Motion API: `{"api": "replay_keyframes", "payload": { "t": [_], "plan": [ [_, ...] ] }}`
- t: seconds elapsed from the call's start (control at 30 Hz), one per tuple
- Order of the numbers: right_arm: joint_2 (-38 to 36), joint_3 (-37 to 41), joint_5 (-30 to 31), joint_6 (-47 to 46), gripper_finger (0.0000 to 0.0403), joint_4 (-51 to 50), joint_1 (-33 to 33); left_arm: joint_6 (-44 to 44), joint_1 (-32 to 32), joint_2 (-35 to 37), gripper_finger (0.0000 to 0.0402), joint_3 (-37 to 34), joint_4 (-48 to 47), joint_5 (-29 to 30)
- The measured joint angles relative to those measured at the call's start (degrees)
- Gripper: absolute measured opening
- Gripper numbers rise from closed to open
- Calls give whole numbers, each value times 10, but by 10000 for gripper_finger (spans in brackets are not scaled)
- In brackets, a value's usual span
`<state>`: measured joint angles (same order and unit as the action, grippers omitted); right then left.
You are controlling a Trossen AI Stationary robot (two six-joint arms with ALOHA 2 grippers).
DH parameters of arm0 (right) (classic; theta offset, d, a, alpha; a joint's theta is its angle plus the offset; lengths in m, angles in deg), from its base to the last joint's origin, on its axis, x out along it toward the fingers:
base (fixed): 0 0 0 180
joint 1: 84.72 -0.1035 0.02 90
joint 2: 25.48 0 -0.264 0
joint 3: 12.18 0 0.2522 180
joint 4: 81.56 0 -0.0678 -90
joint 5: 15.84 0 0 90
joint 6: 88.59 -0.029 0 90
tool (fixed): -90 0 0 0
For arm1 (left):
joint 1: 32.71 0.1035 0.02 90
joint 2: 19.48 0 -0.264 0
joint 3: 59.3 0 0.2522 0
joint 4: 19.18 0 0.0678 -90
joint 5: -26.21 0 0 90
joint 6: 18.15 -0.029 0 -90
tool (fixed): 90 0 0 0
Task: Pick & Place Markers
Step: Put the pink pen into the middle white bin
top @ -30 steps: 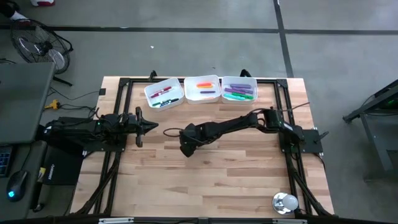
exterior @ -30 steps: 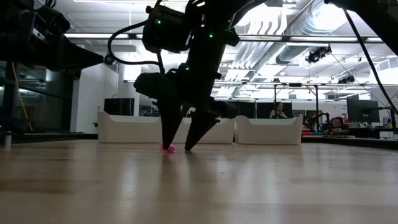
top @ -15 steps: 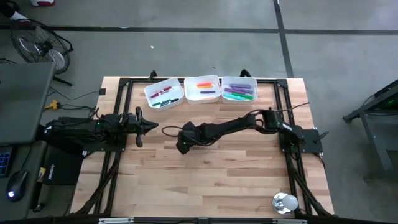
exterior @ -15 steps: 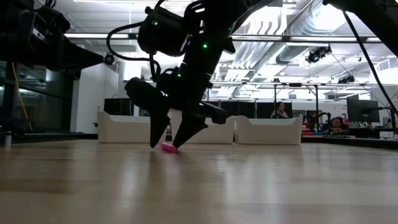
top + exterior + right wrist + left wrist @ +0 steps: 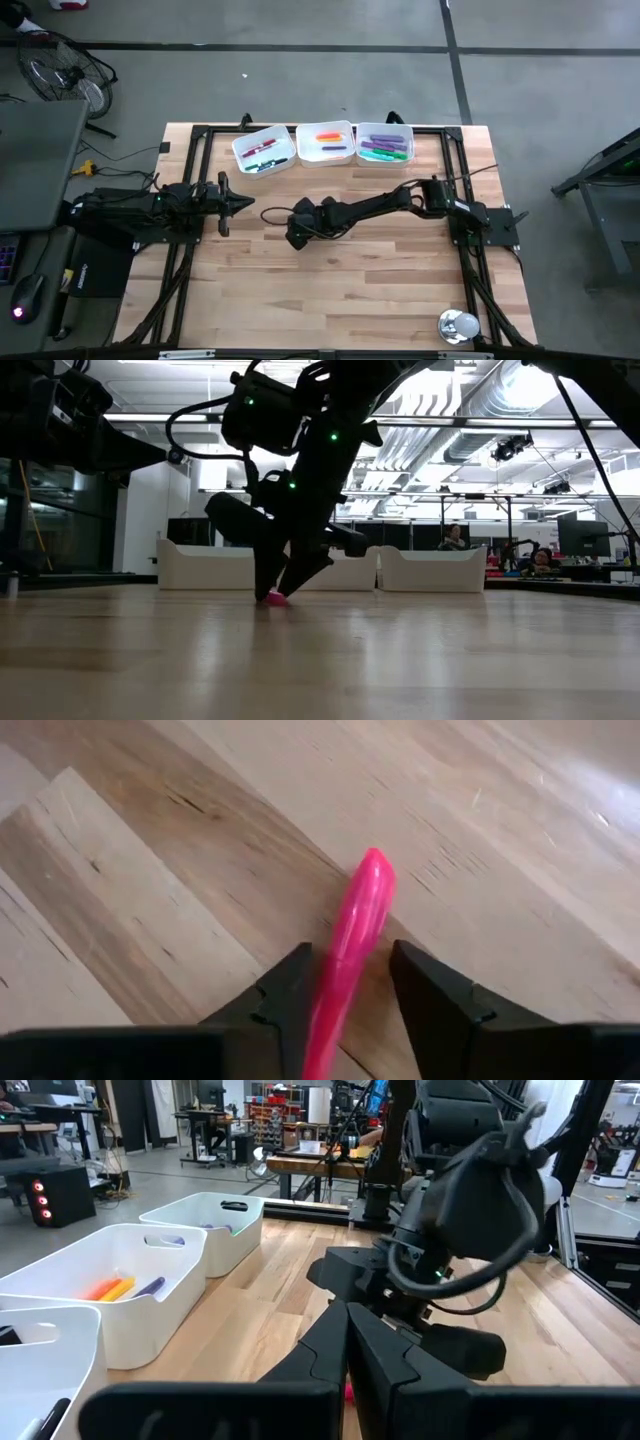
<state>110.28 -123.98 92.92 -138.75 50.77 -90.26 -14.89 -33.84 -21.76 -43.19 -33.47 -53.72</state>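
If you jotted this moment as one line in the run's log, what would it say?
right gripper: down at table, jaws around pink marker | left gripper: shut, waiting at left | trays: hold other markers
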Motion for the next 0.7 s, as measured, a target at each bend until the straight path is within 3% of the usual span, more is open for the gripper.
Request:
{"api": "replay_keyframes", "payload": {
  "t": [0.27, 0.5, 0.7],
  "plan": [
    [0, 0, -17, 41, 77, -5, -4, 0, 0, 0, 7, 0, 0, 0],
    [0, -1, -35, 154, 57, -24, -14, 0, 0, 0, 7, 0, 0, 0],
    [-3, -3, -91, 224, 41, -35, -16, 0, 0, 0, 7, 0, 0, 0]
  ]
}}
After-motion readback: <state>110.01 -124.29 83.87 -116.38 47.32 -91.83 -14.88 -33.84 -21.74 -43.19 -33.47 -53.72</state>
